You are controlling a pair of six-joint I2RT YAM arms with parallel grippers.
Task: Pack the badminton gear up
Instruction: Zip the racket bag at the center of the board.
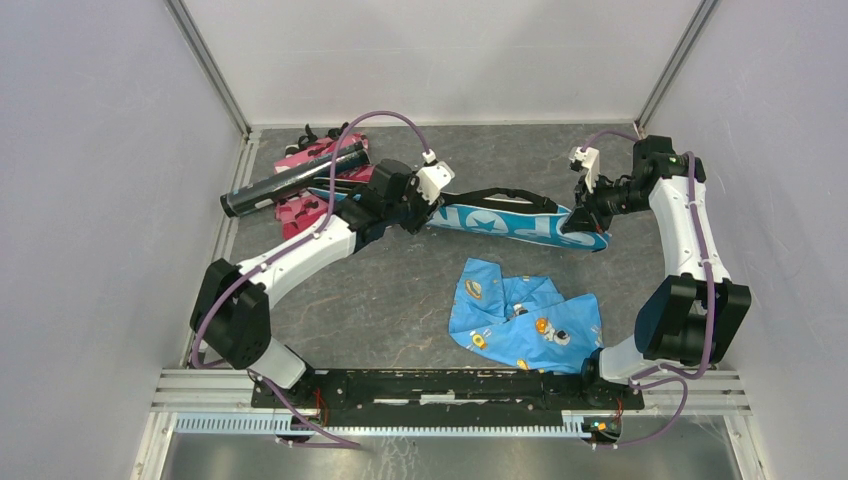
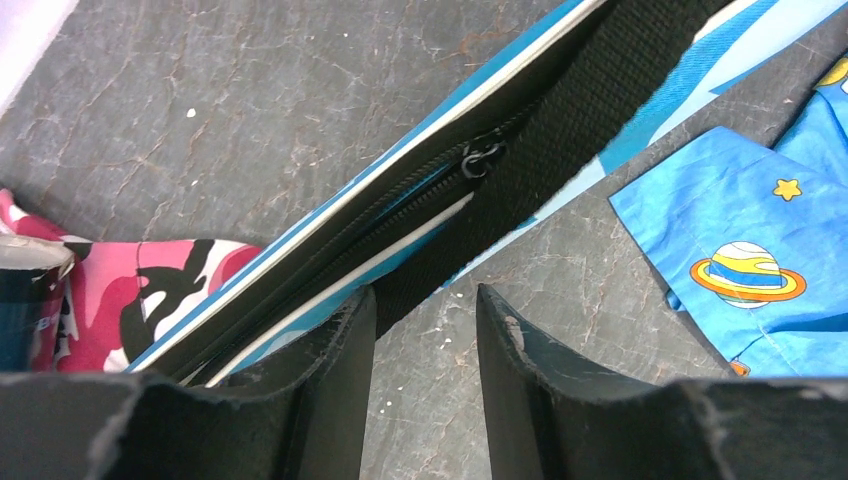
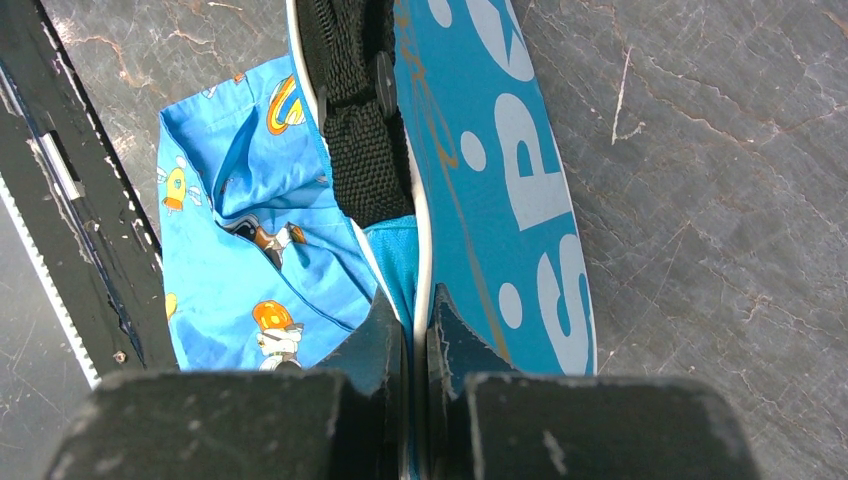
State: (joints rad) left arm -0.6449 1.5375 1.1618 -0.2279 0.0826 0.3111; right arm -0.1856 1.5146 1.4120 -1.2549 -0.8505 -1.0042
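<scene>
While right end effector (image 3: pixel 418 330) pinches cover (image 3: pixel 500 150) edge, left end effector (image 2: pixel 425 310) part-open at zipper (image 2: pixel 480 158), empty.

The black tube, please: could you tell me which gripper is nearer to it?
Left. The left gripper is open beside the blue cover, just right of the black tube; the right gripper is clamped on the cover's far end, much farther right.

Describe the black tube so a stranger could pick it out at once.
Go to the far left corner of the grey table, where a pink camouflage fabric bag lies. Across it rests the long black cylindrical tube. It is the only round thing there; the bag and the blue racquet-shaped cover alongside are flat.
</scene>
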